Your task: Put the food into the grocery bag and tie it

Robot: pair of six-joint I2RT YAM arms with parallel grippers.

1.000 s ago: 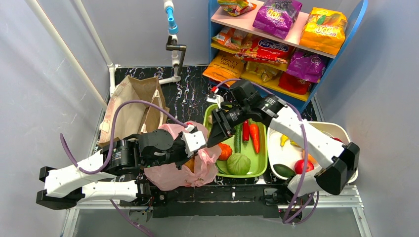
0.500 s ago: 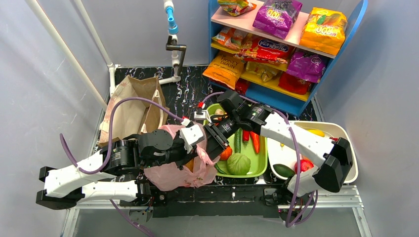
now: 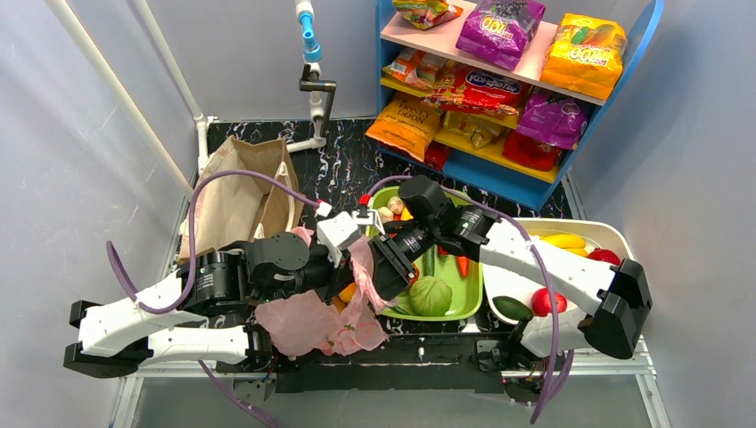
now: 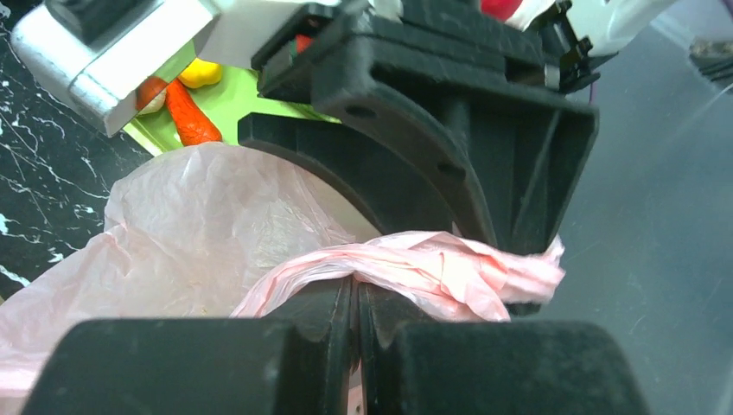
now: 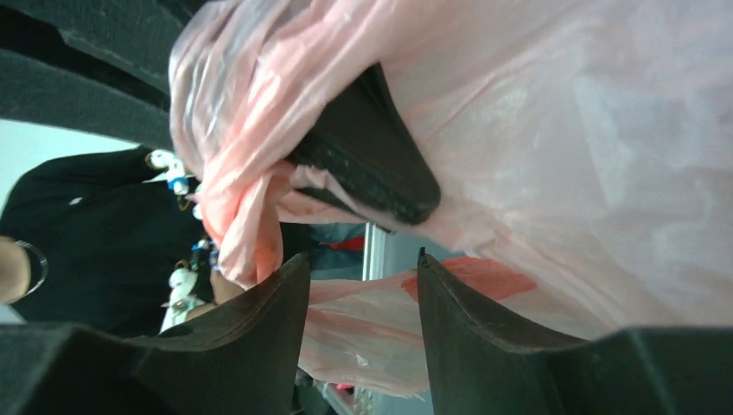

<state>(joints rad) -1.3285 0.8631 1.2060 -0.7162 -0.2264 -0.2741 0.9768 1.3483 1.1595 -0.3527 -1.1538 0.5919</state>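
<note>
Plastic of the grocery bag (image 4: pixel 449 268) is shown pinched in the left gripper (image 4: pixel 356 294) only wrist-side, with the spread right gripper (image 5: pixel 363 259) just beside it.

My left arm (image 3: pixel 147 325) lies low from its base at 8 o'clock and reaches toward 3 o'clock, with the wrist (image 3: pixel 285 263) held about level. The left gripper (image 4: pixel 356 298) is clamped, its fingers pressed flat together on a twisted strand of the grocery bag (image 4: pixel 432 264). My right arm (image 3: pixel 553 263) folds at its elbow near 4 o'clock, and the forearm runs toward 9 o'clock. The right gripper (image 5: pixel 363 268) tips down toward 7 o'clock, nose to nose with the left one. Its fingers (image 5: pixel 251 328) stand apart with a clear gap between them.
</note>
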